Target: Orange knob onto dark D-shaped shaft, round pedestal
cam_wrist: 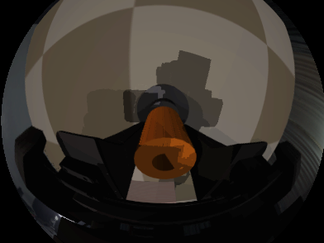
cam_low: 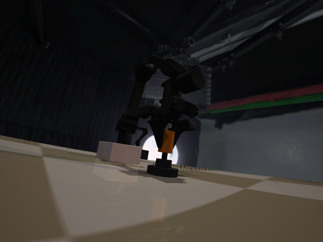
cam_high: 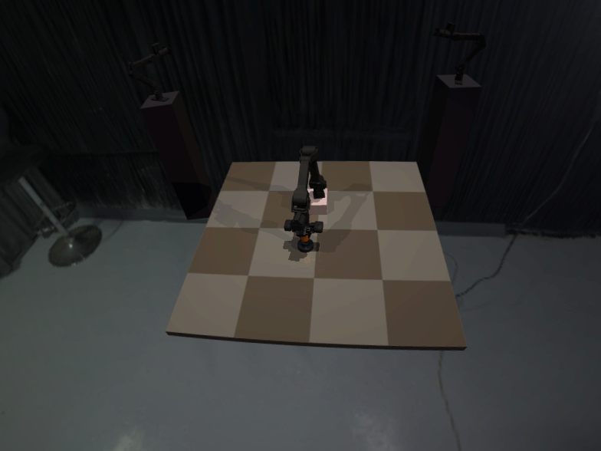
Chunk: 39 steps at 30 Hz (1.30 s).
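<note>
1. The table (cam_high: 349, 311) (cam_low: 130, 208) (cam_wrist: 91, 54) shows all four edges from the top; the round pedestal (cam_high: 305, 247) (cam_low: 162, 171) (cam_wrist: 180, 103) stands well in from each.
2. The nearest other thing on the table is the pale pink block (cam_high: 317, 209) (cam_low: 126, 153) (cam_wrist: 150, 191), near the pedestal but apart from it, on the side of the working arm (cam_high: 302, 179) (cam_low: 167, 67). The pedestal's far side from the block has a wide stretch of table before the edge.
3. Counted: one knob, one pedestal, one block and one working arm; the top view adds two distant arms on two dark pillars.
4. The hand (cam_high: 304, 236) (cam_low: 166, 146) (cam_wrist: 164, 126) is closed on the orange knob (cam_high: 304, 238) (cam_low: 168, 141) (cam_wrist: 165, 138), one finger on either side.
5. Only the exterior view clearly shows the dark shaft (cam_low: 164, 156) exposed between knob and pedestal: the knob is upright above the pedestal, not seated.
6. Only the wrist view shows the knob's upper opening; its alignment with the shaft cannot be told.
</note>
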{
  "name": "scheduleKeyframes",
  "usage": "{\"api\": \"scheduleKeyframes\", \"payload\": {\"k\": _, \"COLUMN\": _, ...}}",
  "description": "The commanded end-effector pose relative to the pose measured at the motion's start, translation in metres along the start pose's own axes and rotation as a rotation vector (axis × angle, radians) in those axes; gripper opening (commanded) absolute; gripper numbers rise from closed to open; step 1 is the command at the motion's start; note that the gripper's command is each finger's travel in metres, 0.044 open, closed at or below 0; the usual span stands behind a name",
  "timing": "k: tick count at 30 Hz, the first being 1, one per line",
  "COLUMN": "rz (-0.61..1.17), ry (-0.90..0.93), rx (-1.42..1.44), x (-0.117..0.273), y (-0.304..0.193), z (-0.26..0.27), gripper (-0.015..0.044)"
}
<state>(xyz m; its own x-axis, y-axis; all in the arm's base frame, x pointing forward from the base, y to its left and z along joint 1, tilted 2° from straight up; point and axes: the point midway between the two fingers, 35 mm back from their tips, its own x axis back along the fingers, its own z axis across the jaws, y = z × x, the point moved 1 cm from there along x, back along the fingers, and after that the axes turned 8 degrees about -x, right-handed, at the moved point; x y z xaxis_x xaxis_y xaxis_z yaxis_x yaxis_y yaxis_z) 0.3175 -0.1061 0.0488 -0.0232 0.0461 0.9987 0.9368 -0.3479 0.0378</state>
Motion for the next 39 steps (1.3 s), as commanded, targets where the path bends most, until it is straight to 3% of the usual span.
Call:
{"api": "scheduleKeyframes", "payload": {"k": 1, "rz": -0.001, "ry": 0.001, "rx": 0.004, "x": 0.0029, "y": -0.0005, "z": 0.0003, "gripper": 0.0}}
{"api": "scheduleKeyframes", "payload": {"k": 39, "rz": -0.001, "ry": 0.0, "rx": 0.056, "x": 0.0029, "y": -0.0014, "z": 0.0002, "gripper": 0.0}}
